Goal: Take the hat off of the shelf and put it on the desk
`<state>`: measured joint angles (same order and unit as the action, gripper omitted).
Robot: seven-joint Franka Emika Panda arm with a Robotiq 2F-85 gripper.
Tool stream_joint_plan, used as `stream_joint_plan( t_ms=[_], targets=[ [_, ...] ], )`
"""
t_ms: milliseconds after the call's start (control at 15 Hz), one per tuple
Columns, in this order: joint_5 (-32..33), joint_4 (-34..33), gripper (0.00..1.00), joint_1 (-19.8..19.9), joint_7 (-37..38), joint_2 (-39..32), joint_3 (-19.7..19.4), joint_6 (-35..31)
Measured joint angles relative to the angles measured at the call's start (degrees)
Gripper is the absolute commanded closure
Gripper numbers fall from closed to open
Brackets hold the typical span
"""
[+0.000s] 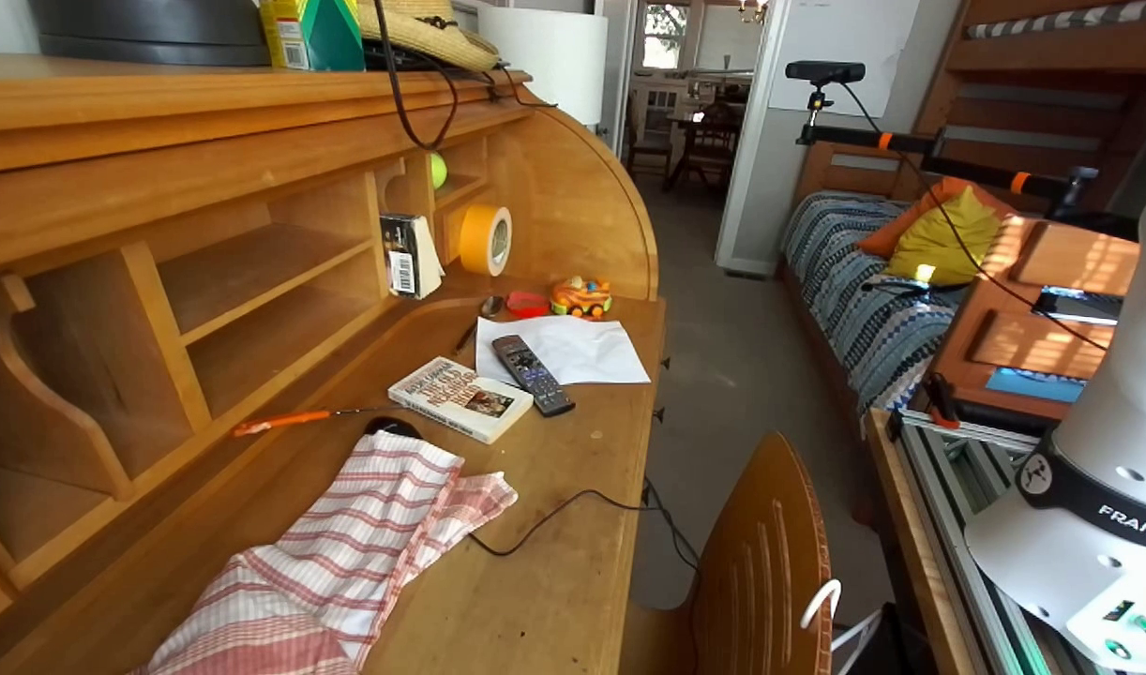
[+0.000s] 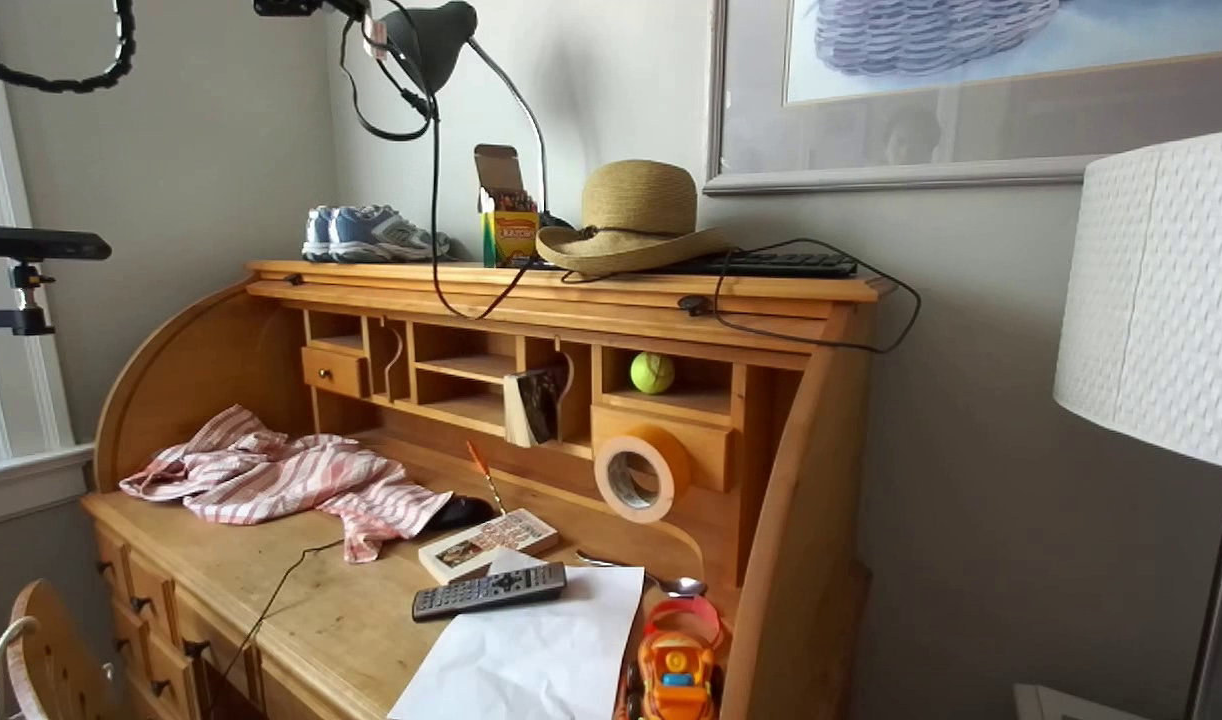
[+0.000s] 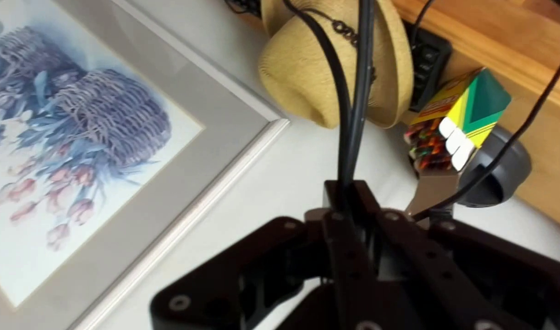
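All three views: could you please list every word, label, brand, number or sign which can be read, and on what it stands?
"FRANKA": on the black band of the robot arm; last letter at the picture's edge.
Round emblem on that band: white figure, no readable words.
Too blurred: lettering on the crayon box and on the lying book.
Too small: print on the standing book, remote, tape roll.
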<state>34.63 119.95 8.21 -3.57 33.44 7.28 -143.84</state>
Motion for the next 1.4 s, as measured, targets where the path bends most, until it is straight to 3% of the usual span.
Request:
stream_joint_plan(
  t_ms=[400, 600, 933, 1000, 1267, 1333, 1400],
  targets=[
    [7.7, -14.6, 0.98, 7.5, 5.7, -12.0, 1.9, -0.1],
    [6.9, -24.1, 0.98, 5.3, 2.9, -21.2, 0.0, 0.0],
    [3.6, -37.5, 0.98, -0.3, -9.6, -32.3, -3.9, 2.1],
    [3.7, -39.7, 0.92, -0.7, -10.4, -33.7, -4.5, 2.8],
    [3.6, -44.0, 0.92, -1.5, -10.5, -36.7, -5.9, 3.5],
    [3.6, -44.3, 0.98, -1.6, -10.5, -36.9, -5.9, 3.6],
    [3.6, -44.5, 0.98, -1.7, -10.5, -37.0, -5.9, 3.6]
  ],
)
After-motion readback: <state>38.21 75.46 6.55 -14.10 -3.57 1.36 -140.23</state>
